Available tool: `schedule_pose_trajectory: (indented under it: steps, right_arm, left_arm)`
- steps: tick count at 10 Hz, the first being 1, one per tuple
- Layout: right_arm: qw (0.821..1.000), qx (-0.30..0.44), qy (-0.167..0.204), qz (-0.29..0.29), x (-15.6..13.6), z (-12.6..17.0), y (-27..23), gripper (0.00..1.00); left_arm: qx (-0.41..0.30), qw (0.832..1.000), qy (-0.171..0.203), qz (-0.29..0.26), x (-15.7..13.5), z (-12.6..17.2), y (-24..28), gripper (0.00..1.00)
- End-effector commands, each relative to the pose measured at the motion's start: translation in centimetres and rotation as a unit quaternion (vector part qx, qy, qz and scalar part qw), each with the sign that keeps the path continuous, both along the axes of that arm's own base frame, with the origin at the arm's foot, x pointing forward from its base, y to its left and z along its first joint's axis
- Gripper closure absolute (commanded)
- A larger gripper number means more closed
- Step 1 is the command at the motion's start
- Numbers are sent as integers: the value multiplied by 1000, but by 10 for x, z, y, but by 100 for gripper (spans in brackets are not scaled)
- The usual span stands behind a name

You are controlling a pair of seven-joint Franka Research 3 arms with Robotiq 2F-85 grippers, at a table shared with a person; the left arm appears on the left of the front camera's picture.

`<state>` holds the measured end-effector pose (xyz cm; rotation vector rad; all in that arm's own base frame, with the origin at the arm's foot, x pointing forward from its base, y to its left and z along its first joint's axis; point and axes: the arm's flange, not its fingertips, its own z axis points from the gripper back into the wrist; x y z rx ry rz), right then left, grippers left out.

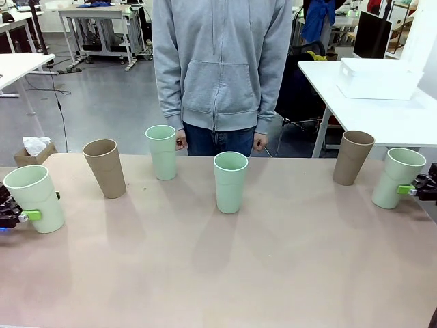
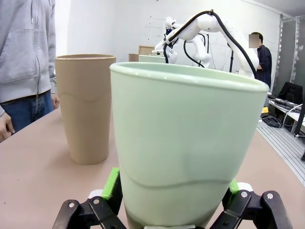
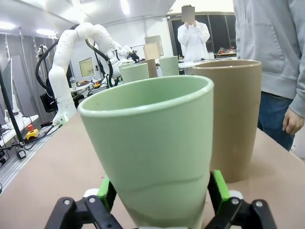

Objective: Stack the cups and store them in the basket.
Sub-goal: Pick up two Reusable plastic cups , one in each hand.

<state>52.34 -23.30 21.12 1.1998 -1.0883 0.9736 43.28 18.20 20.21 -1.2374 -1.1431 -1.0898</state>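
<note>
- My left gripper [image 2: 172, 188] is clenched on the left mint cup [image 1: 34, 198]. One green pad presses each side of its lower wall, at the near left edge of the table [image 1: 218, 280].
- The wall of that cup is plain matte pale green, with a faint wavy ridge low down.
- My right gripper [image 3: 163, 191] grips the right mint cup [image 1: 398, 178] the same way, a pad on either side near its base, at the right edge of the table.
- The middle mint cup [image 1: 230, 181] stands upright and alone at the table's centre, well apart from both of my grippers.
- The left tan cup [image 1: 104, 167] stands just beyond and to the right of the cup in my left gripper. The two are near but not touching.
- The right tan cup [image 1: 353, 157] stands just left of and beyond the cup in my right gripper.
- The far mint cup [image 1: 162, 152] stands close to the far edge, between the left tan cup and the middle one.
- All six cups are mouth up and none is nested in another.
- A person in a grey zip hoodie [image 1: 220, 65] and jeans stands at the far edge with both hands down at the sides.
- The basket [image 1: 379, 78] sits on a separate white table [image 1: 396, 119] far to the right, well apart from every cup.
</note>
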Motion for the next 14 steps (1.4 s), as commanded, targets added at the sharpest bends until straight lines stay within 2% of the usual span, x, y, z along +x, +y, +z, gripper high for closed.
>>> schedule_pose_trajectory:
  steps: [1, 6, 12, 14]
  right_arm:
    - [1000, -7, -4, 1, -6, 8, 16, 0]
    - [1000, -8, -5, 13, -5, 11, 26, 0]
    - [999, -7, -7, 32, -8, 7, 37, 0]
    - [999, -6, -8, 32, -7, 6, 34, 0]
  left_arm:
    - [-16, 1000, -3, 15, -4, 1, -6, 0]
    - [-19, 1000, 2, 0, -5, 2, -11, 0]
    - [-31, 999, -3, 17, -5, 4, -13, 0]
    - [-13, 1000, 3, -4, 0, 1, -7, 0]
